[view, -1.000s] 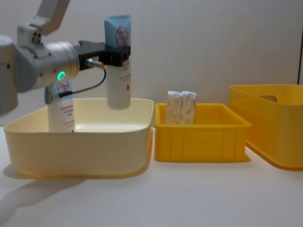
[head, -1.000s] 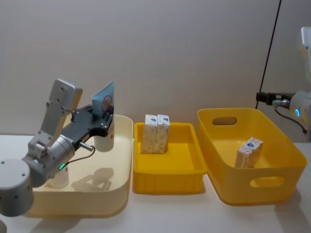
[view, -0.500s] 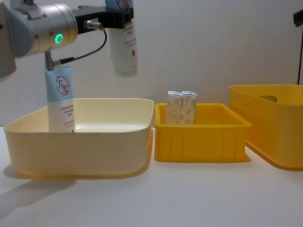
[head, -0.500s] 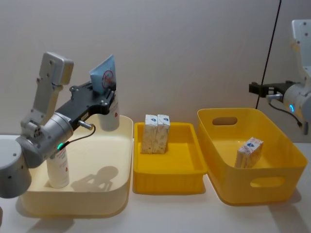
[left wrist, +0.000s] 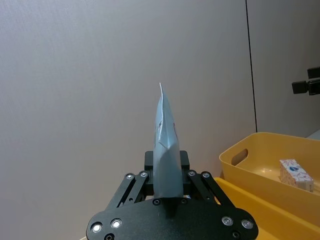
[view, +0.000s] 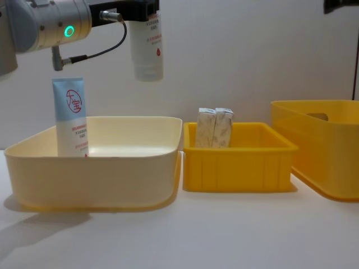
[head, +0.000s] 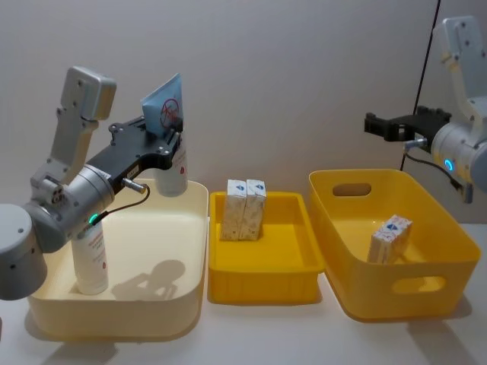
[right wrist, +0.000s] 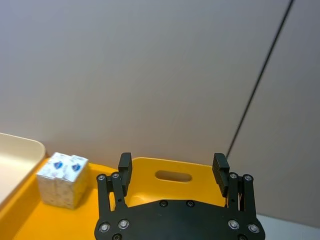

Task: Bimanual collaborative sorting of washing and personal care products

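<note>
- The cream tub (view: 95, 179) sits nearest on the tabletop (view: 224, 235). One squeeze tube (view: 70, 117) stands upright in its left part, where it stood a second ago.
- Above this tub, the left pincer (head: 169, 150) is clamped on the second squeeze tube (view: 147, 53) near its pale-blue end, and the tube hangs cap down. A second ago its cap was still inside the tub; now it hangs well clear of the rim. I judge the lift to be finished and the tube ready to be carried or handed over.
- In the small yellow tray (view: 241, 168) the two speckled cartons (view: 215, 128) stand side by side, not moved.
- In the large yellow tub (head: 426, 304) another carton (head: 390, 237) leans near the middle, unchanged.
- Farthest, the right pincer (right wrist: 172, 167) is wide open and holds nothing. It has come in from the right edge toward the middle, high above the large yellow tub, perhaps to receive the tube.
</note>
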